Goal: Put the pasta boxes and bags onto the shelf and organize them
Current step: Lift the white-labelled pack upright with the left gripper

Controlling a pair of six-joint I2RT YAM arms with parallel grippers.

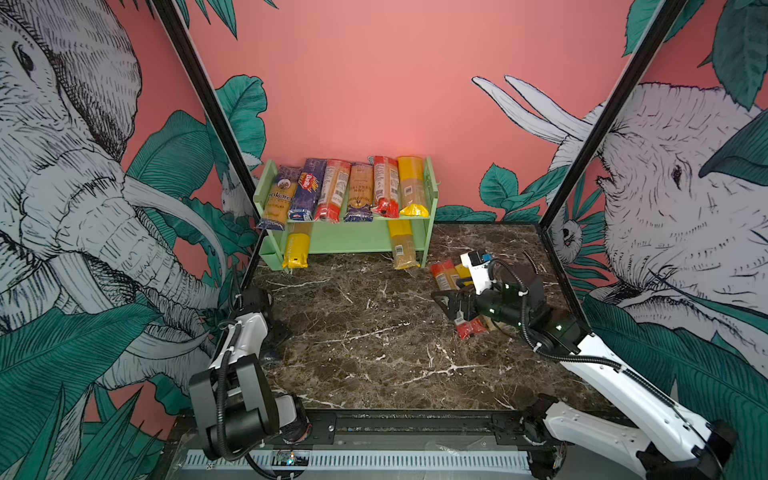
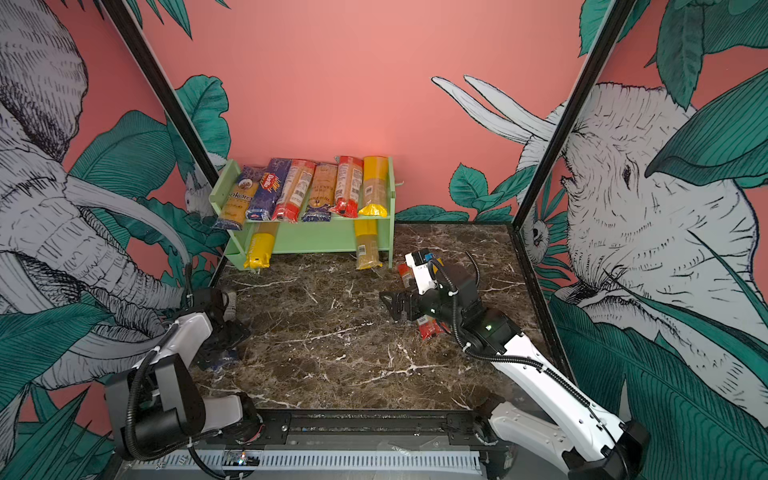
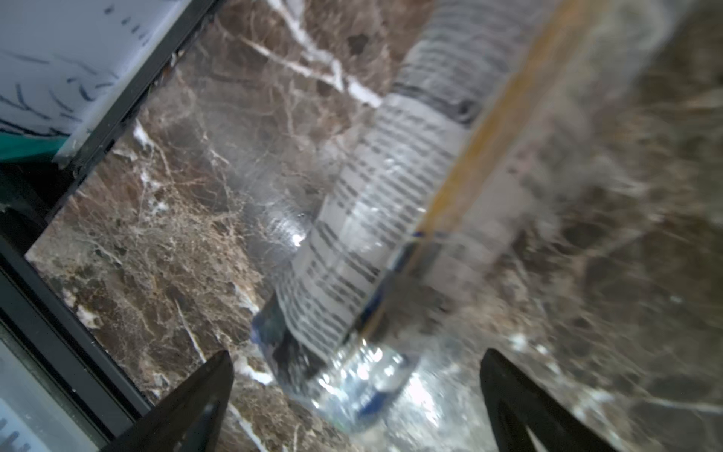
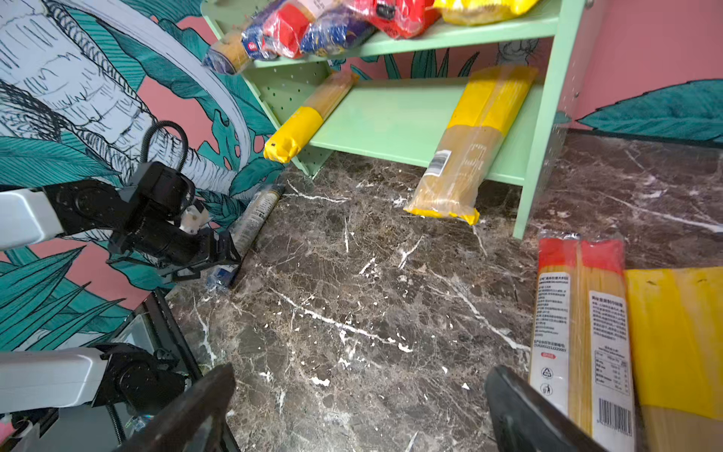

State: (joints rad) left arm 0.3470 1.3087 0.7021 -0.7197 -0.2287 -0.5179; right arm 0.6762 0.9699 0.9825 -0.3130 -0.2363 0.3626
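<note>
The left pincer (image 3: pixel 358 354) gapes wide over a blue-ended spaghetti pack (image 3: pixel 375 219) on the desk (image 1: pixel 374 332) before the shelf (image 1: pixel 345 241), maybe to grab it; the right pincer (image 4: pixel 360 368) is wide, empty.

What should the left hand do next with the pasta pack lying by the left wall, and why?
Likely lower the left hand and close on the blue-ended pack: the hand is open, the pack lies loose on the table just ahead of it, and the lower tier of the shelf has room.
</note>
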